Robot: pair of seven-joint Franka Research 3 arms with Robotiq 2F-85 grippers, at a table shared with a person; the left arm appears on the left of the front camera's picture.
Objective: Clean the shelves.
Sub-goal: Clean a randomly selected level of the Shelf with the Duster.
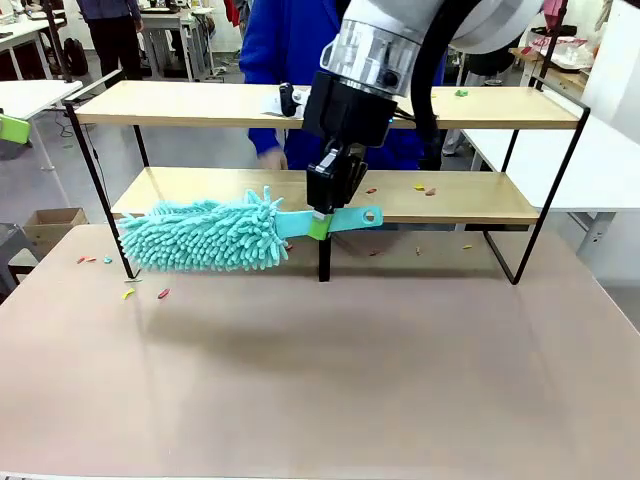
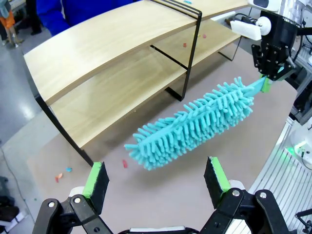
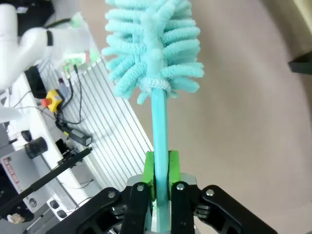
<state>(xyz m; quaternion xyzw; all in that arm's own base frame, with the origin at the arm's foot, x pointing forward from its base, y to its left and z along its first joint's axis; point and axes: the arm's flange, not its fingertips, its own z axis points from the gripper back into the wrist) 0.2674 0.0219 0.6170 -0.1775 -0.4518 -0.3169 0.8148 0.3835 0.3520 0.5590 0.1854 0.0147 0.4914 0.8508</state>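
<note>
The shelves (image 1: 180, 103) stand at the far half of the grey-beige tabletop (image 1: 330, 390): two long, smooth, pale wooden boards on a thin black metal frame with a black centre post. The right gripper (image 1: 318, 222) is clenched on the flat teal plastic handle of a duster (image 1: 205, 235), green pads pressed to both faces. The handle end, with its hang hole, pokes out past the fingers. The duster's head is a thick, shaggy brush of soft teal chenille strands (bristling in all directions). It hangs level above the tabletop, just in front of the lower board's left half and near the left black leg. Small coloured scraps (image 1: 425, 188) dot the lower board, and more lie by that leg. The left gripper (image 2: 156, 178) hovers released, jaws wide apart, over bare tabletop on the near side of the shelves.
</note>
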